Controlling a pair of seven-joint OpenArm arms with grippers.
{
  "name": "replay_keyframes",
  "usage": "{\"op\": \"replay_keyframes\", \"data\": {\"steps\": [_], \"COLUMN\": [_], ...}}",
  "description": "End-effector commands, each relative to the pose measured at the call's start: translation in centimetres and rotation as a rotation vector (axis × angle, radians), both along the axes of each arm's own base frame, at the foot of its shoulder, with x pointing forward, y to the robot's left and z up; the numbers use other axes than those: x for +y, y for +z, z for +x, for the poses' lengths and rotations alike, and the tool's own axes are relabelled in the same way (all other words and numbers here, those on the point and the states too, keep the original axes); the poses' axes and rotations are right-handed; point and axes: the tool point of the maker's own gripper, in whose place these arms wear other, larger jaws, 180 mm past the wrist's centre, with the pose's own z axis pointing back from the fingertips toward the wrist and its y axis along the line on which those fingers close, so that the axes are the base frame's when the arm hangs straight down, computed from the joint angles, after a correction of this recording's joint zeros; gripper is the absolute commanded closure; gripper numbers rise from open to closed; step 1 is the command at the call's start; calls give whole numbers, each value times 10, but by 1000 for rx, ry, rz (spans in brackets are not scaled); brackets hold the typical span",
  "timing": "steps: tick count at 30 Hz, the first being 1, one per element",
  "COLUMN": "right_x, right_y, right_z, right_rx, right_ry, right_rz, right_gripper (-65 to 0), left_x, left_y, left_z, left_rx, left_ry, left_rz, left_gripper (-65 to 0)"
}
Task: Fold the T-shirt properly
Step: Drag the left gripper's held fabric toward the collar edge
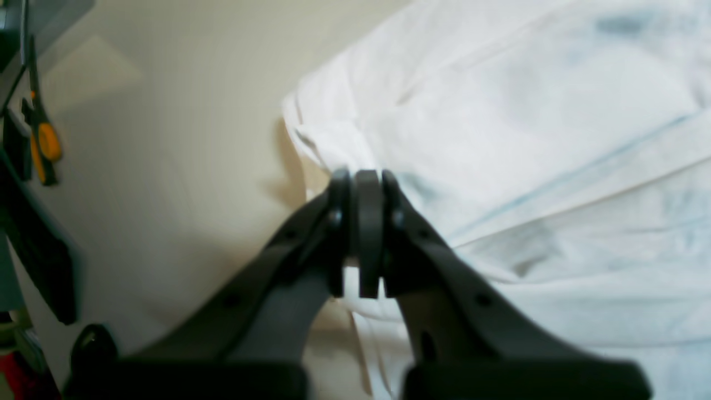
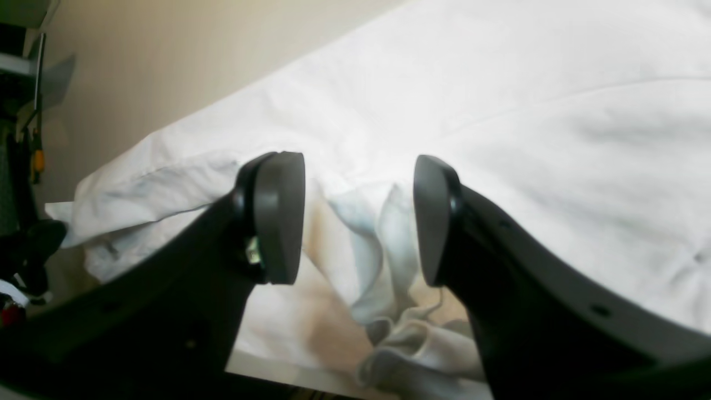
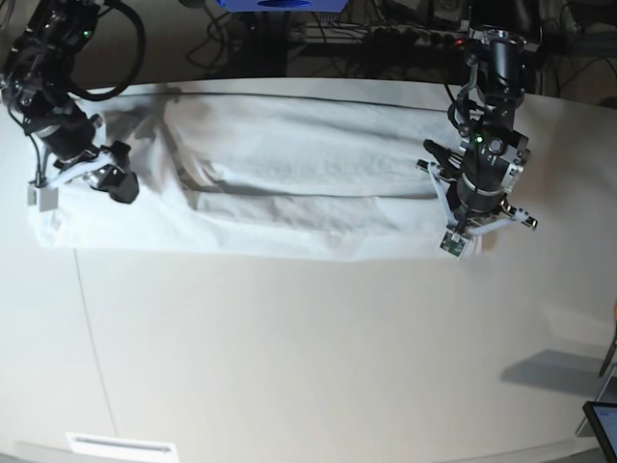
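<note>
White thin cotton T-shirt [image 1: 500,139], left wrist view: soft layered folds with faint bluish creases, lying on the pale smooth worktop [image 1: 166,166]; left gripper [image 1: 364,233] clenched on a fold at its edge.
Right wrist view: cloth bunched and rumpled between the released, wide-apart tips of the right gripper [image 2: 358,216].
Base view: shirt spread as a long band across the worktop's far side, an arm at each end.

White tabletop [image 3: 289,357], cables [image 3: 386,39] behind
</note>
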Motion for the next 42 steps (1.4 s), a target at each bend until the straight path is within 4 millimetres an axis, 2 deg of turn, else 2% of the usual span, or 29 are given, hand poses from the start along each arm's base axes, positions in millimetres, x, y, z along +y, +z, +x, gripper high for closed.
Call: {"op": "replay_keyframes", "data": {"steps": [1, 3, 6, 11, 13, 18, 24, 29, 31, 33, 38, 39, 42], "right_x": [-1, -1, -2, -3, -3, -3, -3, -6, -14, -27, -51, -53, -58], "right_y": [10, 10, 3, -11, -11, -9, -8, 0, 7, 13, 31, 31, 25], "right_z": [6, 6, 5, 2, 2, 5, 6, 15, 22, 24, 19, 17, 6], "right_rx": [-44, -42, -23, 14, 14, 8, 4, -41, -86, -118, -177, -176, -151], "right_ry": [-3, -4, -9, -17, -17, -16, -18, -32, -46, -60, -59, -56, -52], "right_rz": [0, 1, 12, 34, 34, 34, 36, 26, -4, -48, -160, -173, -193], "right_gripper": [-305, -305, -305, -305, -305, -305, -305, -305, -300, -263, -33, -7, 0], "left_x": [5, 2, -2, -6, -6, 9, 45, 43, 36, 30, 16, 13, 4], "left_y": [14, 19, 15, 6, 5, 11, 38, 49, 48, 43, 23, 20, 11], "left_z": [6, 8, 1, -8, -10, -7, 6, 16, 17, 15, -3, -7, -19], "left_rx": [-42, -55, -22, 37, 43, 15, -138, -180, -186, -179, -140, -142, -159], "left_ry": [-7, -23, -75, -153, -152, -89, 83, 84, 87, 85, 54, 45, 4], "left_rz": [29, 32, 49, 75, 79, 62, -7, -19, -57, -100, -188, -199, -228], "left_gripper": [0, 0, -7, -146, -168, -171, -171, -155, -86, 0, 0, 0, 0]}}
